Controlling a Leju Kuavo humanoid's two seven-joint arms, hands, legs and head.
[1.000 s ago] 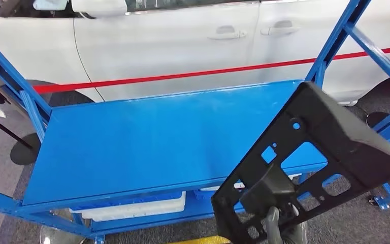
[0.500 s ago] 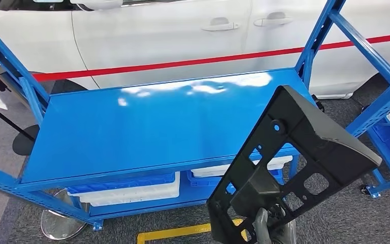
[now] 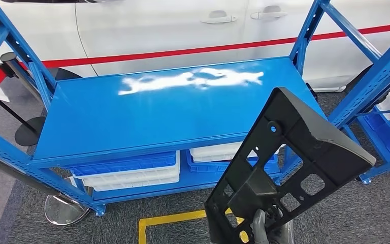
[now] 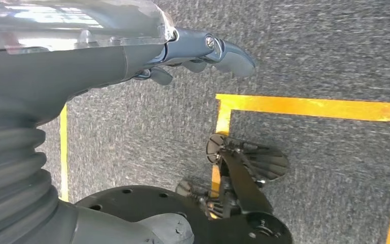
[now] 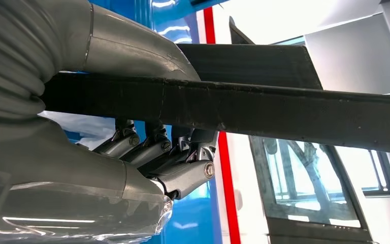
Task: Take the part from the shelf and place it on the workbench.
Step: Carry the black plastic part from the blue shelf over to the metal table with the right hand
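Note:
A large black plastic part (image 3: 304,147) with several cut-outs stands tilted in the lower right of the head view, in front of the blue workbench top (image 3: 157,112). My right hand (image 3: 270,229) grips it at its lower end, near the picture's bottom edge. In the right wrist view the dark fingers (image 5: 172,152) curl under the part's black edge (image 5: 284,109) and the grey thumb (image 5: 132,51) lies over it. My left hand (image 4: 203,51) hangs over the grey carpet, fingers loosely apart, holding nothing.
White bins in blue trays (image 3: 132,175) sit under the bench top. A blue rack upright (image 3: 370,81) stands at the right. A white car (image 3: 157,25) is behind. A stanchion base (image 3: 63,211) and yellow floor tape (image 3: 167,221) lie in front.
The whole picture has shifted: the camera has moved, and the bench now shows its lower shelf and the floor in front. The part stays in my right hand.

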